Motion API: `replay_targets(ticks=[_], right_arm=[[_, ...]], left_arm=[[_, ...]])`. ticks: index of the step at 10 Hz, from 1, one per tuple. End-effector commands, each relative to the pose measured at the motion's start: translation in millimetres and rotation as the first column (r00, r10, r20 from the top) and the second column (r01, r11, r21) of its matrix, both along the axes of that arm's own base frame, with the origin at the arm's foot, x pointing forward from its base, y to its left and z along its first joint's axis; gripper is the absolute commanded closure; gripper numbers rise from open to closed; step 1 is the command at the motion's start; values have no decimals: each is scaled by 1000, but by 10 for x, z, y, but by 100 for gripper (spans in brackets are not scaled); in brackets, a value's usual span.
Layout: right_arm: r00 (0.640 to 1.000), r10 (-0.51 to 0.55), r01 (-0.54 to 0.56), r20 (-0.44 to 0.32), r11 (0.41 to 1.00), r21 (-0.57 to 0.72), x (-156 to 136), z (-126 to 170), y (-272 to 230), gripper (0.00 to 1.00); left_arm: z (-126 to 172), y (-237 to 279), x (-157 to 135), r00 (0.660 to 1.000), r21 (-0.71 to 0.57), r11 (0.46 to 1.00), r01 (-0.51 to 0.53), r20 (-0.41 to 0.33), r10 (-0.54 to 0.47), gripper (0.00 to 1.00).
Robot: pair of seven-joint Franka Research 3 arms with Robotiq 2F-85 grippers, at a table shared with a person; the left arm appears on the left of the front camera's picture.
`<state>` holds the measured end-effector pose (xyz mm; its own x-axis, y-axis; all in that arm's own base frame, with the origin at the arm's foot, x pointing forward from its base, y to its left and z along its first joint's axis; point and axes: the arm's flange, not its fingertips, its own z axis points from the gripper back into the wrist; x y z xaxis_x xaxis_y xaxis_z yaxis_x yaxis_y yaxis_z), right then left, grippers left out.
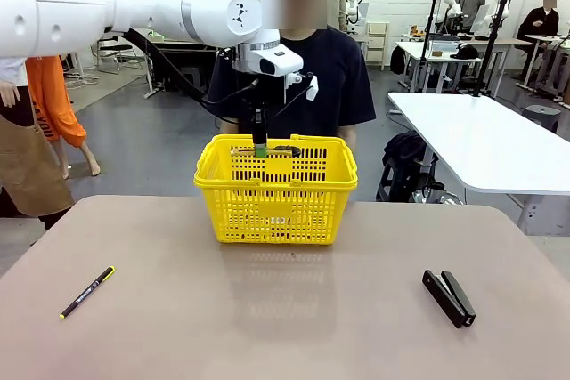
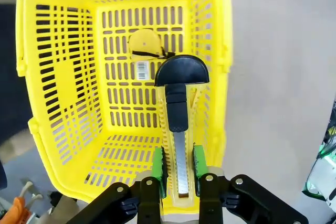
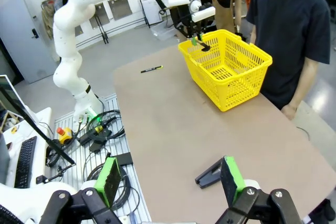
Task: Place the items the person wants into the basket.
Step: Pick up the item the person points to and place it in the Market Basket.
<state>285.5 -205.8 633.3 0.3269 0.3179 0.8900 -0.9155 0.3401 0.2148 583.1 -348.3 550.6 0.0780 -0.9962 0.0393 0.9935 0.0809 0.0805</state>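
Workshop tables and a grey floor lie behind a brown table (image 1: pixel 285 309) where the yellow basket (image 1: pixel 233 202) stands at the far edge, just before the person (image 1: pixel 334 68) in a dark T-shirt. Above the basket's near rim hangs the left claw (image 2: pixel 177 163), its green pads clamped on the knife (image 2: pixel 178 124), a slim yellow-bodied tool with a black slider, a bare metal blade strip and a rounded black end pointing sideways over the basket. Already on the basket floor lies the tape measure (image 2: pixel 146 44), a small round yellow case with a black band, beside a barcode sticker. By that showing, one item is in and the knife is about to follow; the marker is not inside. Well back from the basket, the right claw (image 3: pixel 170 182) hovers with its jaws wide apart and nothing between them. Left of the basket on the near table rests a thin black marker (image 1: pixel 86 292) with a yellow tip; right of the basket, a black stapler (image 1: pixel 448 297), blocky and hinged. Glossy plastic forms the basket, its sides cut into a lattice of slots, while the table top looks matte and smooth.
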Motion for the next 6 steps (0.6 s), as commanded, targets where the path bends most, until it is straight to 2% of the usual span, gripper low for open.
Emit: replay_targets(ticks=[1, 3, 6], right_arm=[[1000, 15, -16, 25, 1000, 22, 21, 13, -4, 0], [1000, 15, -16, 25, 1000, 22, 21, 13, -4, 0], [1000, 15, -16, 25, 1000, 22, 21, 13, -4, 0]], left_arm=[[29, -87, 304, 998, -4, 1000, 6, -62, -6, 74], [-379, -112, 516, 993, 41, 999, 4, -115, 0, 74], [-891, -80, 695, 997, 48, 999, 10, -79, -6, 74]])
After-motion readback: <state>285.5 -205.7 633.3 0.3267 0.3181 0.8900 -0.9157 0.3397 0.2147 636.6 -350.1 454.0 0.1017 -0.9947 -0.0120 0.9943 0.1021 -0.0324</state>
